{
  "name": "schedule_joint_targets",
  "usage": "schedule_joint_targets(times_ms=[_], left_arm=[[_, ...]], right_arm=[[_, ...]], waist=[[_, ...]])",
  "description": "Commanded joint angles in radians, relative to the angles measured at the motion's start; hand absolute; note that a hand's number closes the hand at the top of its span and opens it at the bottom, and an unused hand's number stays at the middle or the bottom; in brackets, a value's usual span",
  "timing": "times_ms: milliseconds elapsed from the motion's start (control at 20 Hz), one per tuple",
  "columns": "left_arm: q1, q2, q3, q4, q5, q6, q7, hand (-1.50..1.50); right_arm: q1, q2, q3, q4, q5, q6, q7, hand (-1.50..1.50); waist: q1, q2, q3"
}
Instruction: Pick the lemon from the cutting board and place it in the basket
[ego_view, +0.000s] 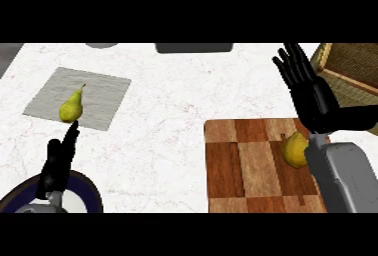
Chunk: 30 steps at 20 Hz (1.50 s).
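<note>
Right hand (314, 95), fingers (291, 65) spread straight, holds nothing; lemon (294, 149) lies on cutting board (244, 165) behind the fingertips, beneath the wrist. Risk: closing here misses it; the forearm may nudge it away from the basket (351, 65).

The light is bright and even on the white counter (177, 100), with only soft, faint shadows.

Yellow lemon (294, 150); brown checkered cutting board (251, 165); tan woven basket (354, 62).
</note>
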Motion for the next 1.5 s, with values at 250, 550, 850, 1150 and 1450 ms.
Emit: schedule_joint_targets(times_ms=[250, 550, 850, 1150, 1450], left_arm=[[-0.027, -0.084, 0.062, -0.227, 0.083, 0.047, -0.145, 0.00], [-0.013, -0.136, -0.009, -0.303, 0.120, -0.019, -0.165, 0.00], [-0.004, -0.143, -0.012, -0.316, 0.102, 0.005, -0.168, 0.00], [0.010, -0.119, 0.005, -0.341, 0.104, -0.004, -0.171, 0.00], [0.021, -0.138, -0.021, -0.333, 0.094, -0.005, -0.184, 0.00]], right_arm=[[0.279, 0.032, -0.279, -0.165, 0.104, -0.443, -0.092, 1.50], [0.349, 0.209, 0.015, -0.278, 0.514, -0.806, -0.039, -1.50], [0.465, 0.214, -0.061, -0.215, 0.737, -1.075, 0.208, -1.50], [0.681, 0.210, -0.102, -0.214, 0.909, -0.970, 0.430, -1.50], [0.776, 0.169, -0.036, -0.353, 1.017, -0.710, 0.652, -1.50]], waist=[[-0.099, -0.039, 0.005], [0.023, -0.001, 0.003], [0.000, 0.004, -0.005], [-0.018, 0.009, -0.012], [0.009, 0.015, -0.014]])
